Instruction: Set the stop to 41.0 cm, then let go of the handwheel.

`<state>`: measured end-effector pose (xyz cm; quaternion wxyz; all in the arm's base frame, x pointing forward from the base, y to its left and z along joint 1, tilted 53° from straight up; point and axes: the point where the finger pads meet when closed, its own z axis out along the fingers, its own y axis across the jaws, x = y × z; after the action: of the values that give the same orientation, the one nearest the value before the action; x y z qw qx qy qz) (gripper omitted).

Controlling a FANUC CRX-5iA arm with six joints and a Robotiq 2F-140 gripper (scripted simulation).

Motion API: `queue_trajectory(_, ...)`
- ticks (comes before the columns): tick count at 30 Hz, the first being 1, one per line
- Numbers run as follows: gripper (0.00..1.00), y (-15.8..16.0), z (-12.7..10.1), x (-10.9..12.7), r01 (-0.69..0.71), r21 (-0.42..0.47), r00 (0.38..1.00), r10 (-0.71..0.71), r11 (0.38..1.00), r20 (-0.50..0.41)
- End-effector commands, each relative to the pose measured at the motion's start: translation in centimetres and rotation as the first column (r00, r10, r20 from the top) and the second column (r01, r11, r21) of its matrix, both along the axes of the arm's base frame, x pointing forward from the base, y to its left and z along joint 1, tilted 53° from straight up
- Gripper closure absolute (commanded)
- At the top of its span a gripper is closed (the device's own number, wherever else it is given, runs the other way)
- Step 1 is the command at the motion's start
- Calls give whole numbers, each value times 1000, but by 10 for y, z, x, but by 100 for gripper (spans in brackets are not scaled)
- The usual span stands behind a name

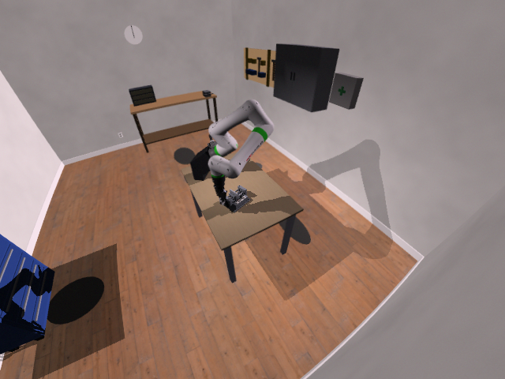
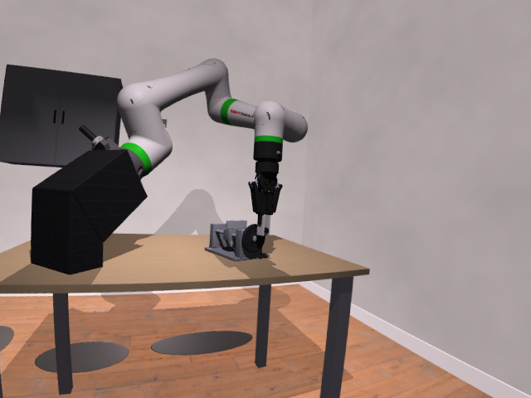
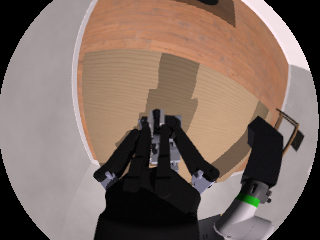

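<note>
The grey stop mechanism (image 1: 243,200) (image 2: 238,248) (image 3: 173,156) stands on the table, with upright plates on a flat base. Its black handwheel (image 2: 249,245) stands upright on the side facing the exterior camera. My gripper (image 1: 225,202) (image 2: 262,236) (image 3: 157,114) points down at the wheel, its fingers nearly together. It is shut on the handwheel's handle at the wheel's outer side; the fingertips largely hide the handle. In the wrist view the fingers cover much of the mechanism. The stop's position in centimetres cannot be read in any view.
The wooden table (image 1: 236,232) (image 2: 171,269) carries the mechanism. The black arm pedestal (image 2: 51,226) (image 3: 265,155) stands at one side of it. A workbench (image 1: 175,100), a dark wall cabinet (image 1: 304,75) (image 2: 60,115) and a blue drawer unit (image 1: 14,264) are farther off.
</note>
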<state>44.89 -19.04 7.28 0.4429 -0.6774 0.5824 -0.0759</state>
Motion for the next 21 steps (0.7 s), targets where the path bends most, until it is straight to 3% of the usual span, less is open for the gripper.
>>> queue_trajectory(1,96,0,3,5,0,0,1000,0,1000,-1)
queue_trajectory(21,96,14,-2,38,0,0,1000,0,1000,-1)
